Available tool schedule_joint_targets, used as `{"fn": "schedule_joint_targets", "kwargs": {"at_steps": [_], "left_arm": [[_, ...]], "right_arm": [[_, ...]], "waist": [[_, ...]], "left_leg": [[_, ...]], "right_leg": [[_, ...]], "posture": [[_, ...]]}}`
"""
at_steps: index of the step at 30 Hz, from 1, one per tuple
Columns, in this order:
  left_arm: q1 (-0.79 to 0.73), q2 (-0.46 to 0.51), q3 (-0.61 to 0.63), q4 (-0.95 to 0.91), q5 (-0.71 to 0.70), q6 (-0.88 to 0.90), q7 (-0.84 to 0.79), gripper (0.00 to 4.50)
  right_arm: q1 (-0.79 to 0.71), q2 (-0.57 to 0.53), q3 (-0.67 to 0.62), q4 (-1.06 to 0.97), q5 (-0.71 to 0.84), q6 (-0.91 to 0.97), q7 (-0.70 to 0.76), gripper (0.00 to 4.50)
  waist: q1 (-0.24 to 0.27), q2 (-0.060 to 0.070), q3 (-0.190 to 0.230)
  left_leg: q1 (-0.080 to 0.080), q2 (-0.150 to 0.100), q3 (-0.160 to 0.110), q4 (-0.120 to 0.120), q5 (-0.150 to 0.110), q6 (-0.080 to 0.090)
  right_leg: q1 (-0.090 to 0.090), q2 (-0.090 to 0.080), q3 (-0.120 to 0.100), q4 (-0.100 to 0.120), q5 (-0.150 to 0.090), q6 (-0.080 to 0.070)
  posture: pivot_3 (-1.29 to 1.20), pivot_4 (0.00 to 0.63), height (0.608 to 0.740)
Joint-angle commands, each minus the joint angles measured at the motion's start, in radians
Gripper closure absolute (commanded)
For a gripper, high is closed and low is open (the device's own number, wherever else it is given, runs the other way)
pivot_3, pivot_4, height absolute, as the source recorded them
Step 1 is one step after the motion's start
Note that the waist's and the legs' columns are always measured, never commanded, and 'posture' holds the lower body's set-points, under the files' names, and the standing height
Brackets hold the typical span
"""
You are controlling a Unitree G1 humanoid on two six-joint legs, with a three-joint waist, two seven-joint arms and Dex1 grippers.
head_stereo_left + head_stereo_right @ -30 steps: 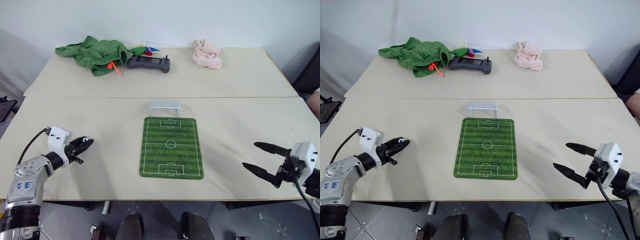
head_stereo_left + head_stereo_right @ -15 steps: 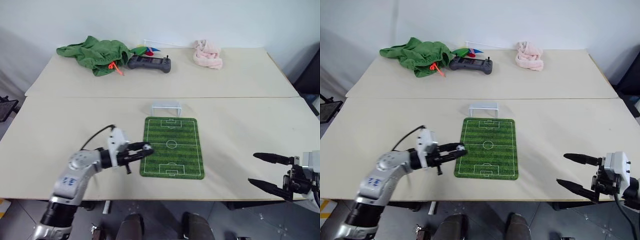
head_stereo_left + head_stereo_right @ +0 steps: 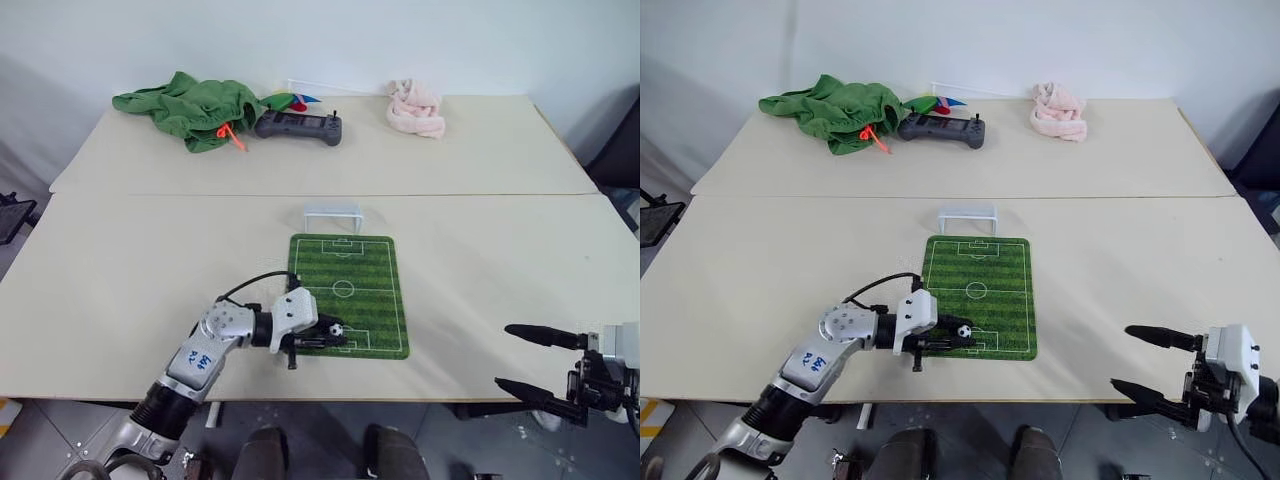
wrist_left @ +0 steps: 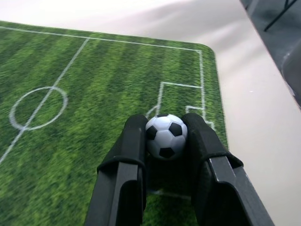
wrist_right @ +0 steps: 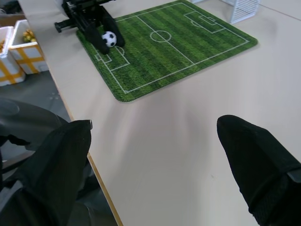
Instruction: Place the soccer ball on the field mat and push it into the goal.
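The soccer ball (image 4: 165, 135) is sitting pinched between the two black fingers of the left tool (image 3: 330, 336), which is closing on it over the near penalty box of the field mat (image 3: 365, 270); whether the ball is touching the turf is hard to tell. The goal (image 3: 331, 213) is standing just beyond the mat's far edge. The right tool (image 3: 1152, 367) is hanging wide open and empty over the right part of the counter, by its near edge. On the far counter, a bunched green cloth (image 3: 185, 107) is partly covering something colourful beside a grey controller (image 3: 297, 126), with a pink cloth (image 3: 415, 108) further right.
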Motion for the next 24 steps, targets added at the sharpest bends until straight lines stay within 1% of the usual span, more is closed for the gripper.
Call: {"fn": "schedule_joint_targets", "kwargs": {"at_steps": [1,7,14,24], "left_arm": [[0.008,-0.005,-0.011,-0.033,0.006,-0.008,-0.007,3.64],[0.021,0.009,-0.008,-0.07,0.012,-0.002,-0.013,3.64],[0.02,0.001,0.001,-0.109,0.008,0.017,0.004,3.64],[0.046,0.007,-0.025,-0.095,0.036,0.017,0.002,3.64]], "right_arm": [[0.007,0.009,-0.038,-0.028,0.008,-0.009,-0.018,0.0],[0.0,-0.001,-0.039,-0.017,0.003,-0.01,-0.028,0.0],[-0.01,-0.007,-0.034,-0.008,-0.006,-0.008,-0.032,0.0],[-0.037,-0.008,-0.02,-0.009,-0.022,0.003,-0.048,0.0]], "waist": [[0.0,0.0,0.0],[0.0,0.0,0.0],[0.0,0.0,0.0],[0.0,0.0,0.0]], "left_leg": [[0.0,0.0,0.0,0.0,0.0,0.0],[0.0,0.0,0.0,0.0,0.0,0.0],[0.0,0.0,0.0,0.0,0.0,0.0],[0.0,0.0,0.0,0.0,0.0,0.0]], "right_leg": [[0.0,0.0,0.0,0.0,0.0,0.0],[0.0,0.0,0.0,0.0,0.0,0.0],[0.0,0.0,0.0,0.0,0.0,0.0],[0.0,0.0,0.0,0.0,0.0,0.0]], "posture": [[0.0,0.15,0.74],[0.0,0.15,0.74],[0.0,0.15,0.74],[0.0,0.15,0.74]]}}
